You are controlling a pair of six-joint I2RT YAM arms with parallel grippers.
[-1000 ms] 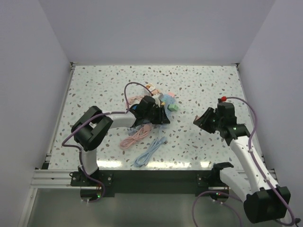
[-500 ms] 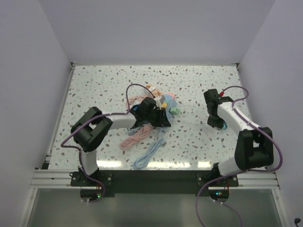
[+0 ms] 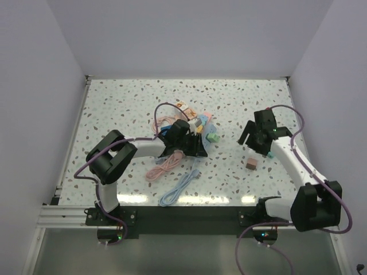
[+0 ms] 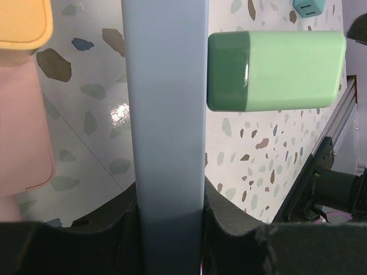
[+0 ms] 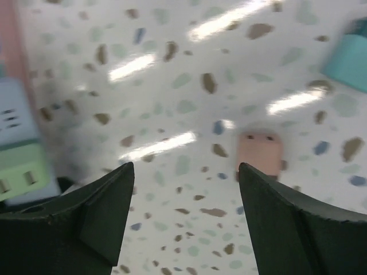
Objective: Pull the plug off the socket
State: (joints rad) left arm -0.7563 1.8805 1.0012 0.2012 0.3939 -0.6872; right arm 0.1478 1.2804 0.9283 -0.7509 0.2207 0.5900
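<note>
The left gripper point(image 3: 198, 146) is closed tight on the pale blue socket strip point(image 4: 166, 103) at the middle of the table point(image 3: 114, 103). Its jaws press both long sides, most likely to pin the strip down so a plug can come off without dragging it along. A green plug point(image 4: 275, 70) sits seated in the strip, jutting out of its side just beyond the clamped part. The right gripper point(image 5: 184, 177) hovers to the right of the strip with its jaws spread wide and nothing between them. A small pink plug point(image 5: 260, 154) lies loose on the table just near of it, well apart from the strip, so that one looks already pulled and dropped. A teal plug point(image 5: 350, 57) lies free too. A pink cable point(image 3: 163, 166) and a blue cable point(image 3: 180, 186) lie coiled near of the strip. No brand, label or writing can be read on any of them.
</note>
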